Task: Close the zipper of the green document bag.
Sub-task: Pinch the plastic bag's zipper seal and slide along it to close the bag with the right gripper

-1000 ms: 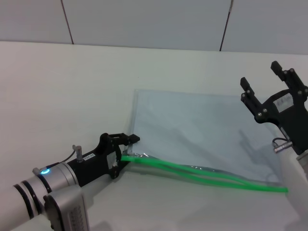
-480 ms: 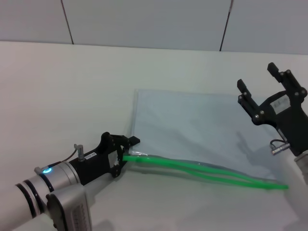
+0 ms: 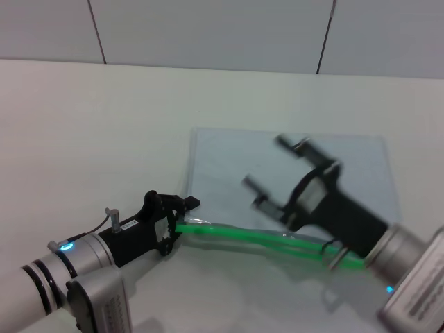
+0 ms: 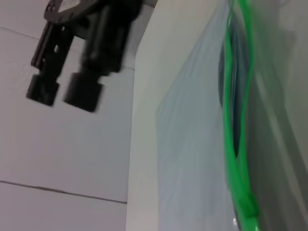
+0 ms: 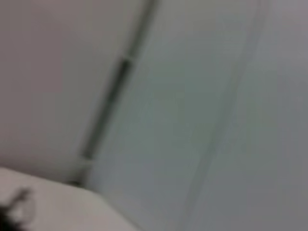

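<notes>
Gripping zipper (image 3: 257, 237) end: left pincer (image 3: 179, 216).

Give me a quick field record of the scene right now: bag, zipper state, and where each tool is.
bag: green document bag lies flat on the white table
zipper: zipper along the near long edge, its two green strips gaping apart, not closed
left tool: left tool at the zipper's left end, shut on it
right tool: right tool above the middle of the bag, fingers spread open, holding nothing
task status: zipper not yet closed
</notes>
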You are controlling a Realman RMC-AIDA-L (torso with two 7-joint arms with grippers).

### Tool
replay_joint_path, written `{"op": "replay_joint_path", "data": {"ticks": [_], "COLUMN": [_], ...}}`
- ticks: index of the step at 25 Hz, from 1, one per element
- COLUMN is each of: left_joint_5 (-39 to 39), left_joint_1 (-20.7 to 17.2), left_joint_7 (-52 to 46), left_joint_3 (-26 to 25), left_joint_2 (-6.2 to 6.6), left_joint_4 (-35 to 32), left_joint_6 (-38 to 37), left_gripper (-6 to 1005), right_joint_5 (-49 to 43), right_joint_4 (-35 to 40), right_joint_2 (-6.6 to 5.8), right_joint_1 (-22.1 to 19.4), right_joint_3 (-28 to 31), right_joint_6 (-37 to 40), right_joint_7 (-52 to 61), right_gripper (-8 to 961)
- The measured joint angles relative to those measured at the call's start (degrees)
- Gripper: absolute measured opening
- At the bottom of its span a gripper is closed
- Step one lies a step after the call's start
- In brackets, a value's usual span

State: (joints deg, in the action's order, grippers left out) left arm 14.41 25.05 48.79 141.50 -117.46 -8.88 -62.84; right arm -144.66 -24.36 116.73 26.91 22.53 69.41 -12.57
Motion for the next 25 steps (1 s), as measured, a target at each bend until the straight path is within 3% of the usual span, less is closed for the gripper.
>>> {"op": "replay_joint_path", "data": {"ticks": [11, 17, 25], "left_joint_5": [0.0, -0.4, -0.4], "left_joint_1": [0.3, 0.7, 1.0], "left_joint_7": [0.5, 0.5, 1.2], "left_joint_3": [0.1, 0.2, 0.5], "left_joint_2": [0.17, 0.22, 0.22], "left_joint_4": [-0.6, -0.8, -1.3], "left_joint_6": [-0.5, -0.5, -0.5], "left_gripper": [50, 50, 49], "right_joint_5": [-11.8, -12.7, -12.0], "right_joint_4": [-1.7, -3.1, -3.8], "right_joint_2": [0.56, 0.83, 1.29], "right_joint_1": [4.3, 6.3, 6.1], "right_joint_3": [-3.3, -3.4, -2.6], "right_joint_6": [-10.5, -17.1, -20.2], "right_joint_7": [0.1, -1.8, -10.1], "right_gripper": [706, 672, 617]}}
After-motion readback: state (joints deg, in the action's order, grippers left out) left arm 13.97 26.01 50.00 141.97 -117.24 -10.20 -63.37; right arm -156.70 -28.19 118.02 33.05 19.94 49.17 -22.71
